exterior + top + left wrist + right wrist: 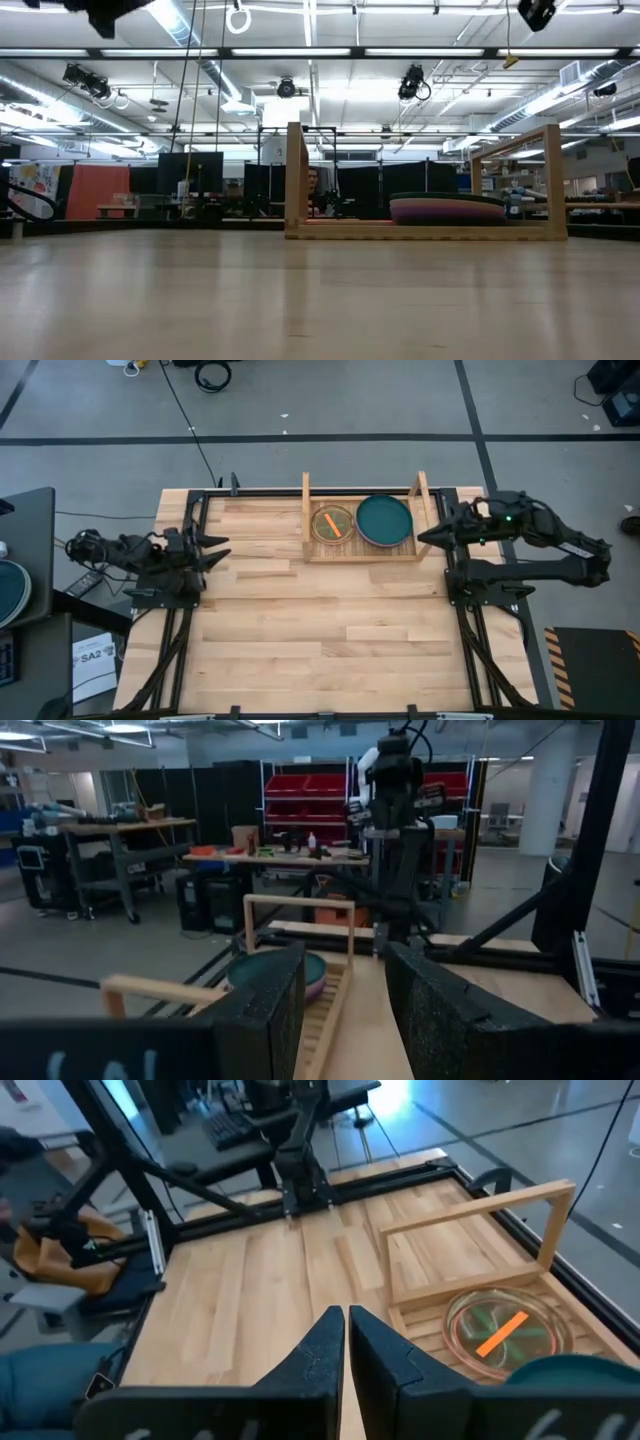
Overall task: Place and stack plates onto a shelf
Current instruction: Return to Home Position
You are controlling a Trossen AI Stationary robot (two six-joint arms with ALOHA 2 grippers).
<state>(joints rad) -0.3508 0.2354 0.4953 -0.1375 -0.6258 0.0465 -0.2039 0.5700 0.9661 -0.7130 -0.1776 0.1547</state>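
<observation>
The wooden shelf [306, 510] stands at the table's far edge, its base flat on the planks [420, 232]. Its right half holds a stack of large plates with the teal one on top [385, 520] and pink and purple rims below [447, 210]. Its left half holds the small translucent plates [332, 523] [500, 1330], with an orange strip of tape lying across them. My left gripper [215, 550] [345, 970] hovers open, left of the shelf. My right gripper [425, 537] [346, 1320] is shut, just right of the shelf's right side board.
Bare plank tabletop [330, 640] stretches from the shelf to the near edge. Black frame rails [190, 610] run along the left and right sides. A dark desk [25, 560] stands off the table's left side.
</observation>
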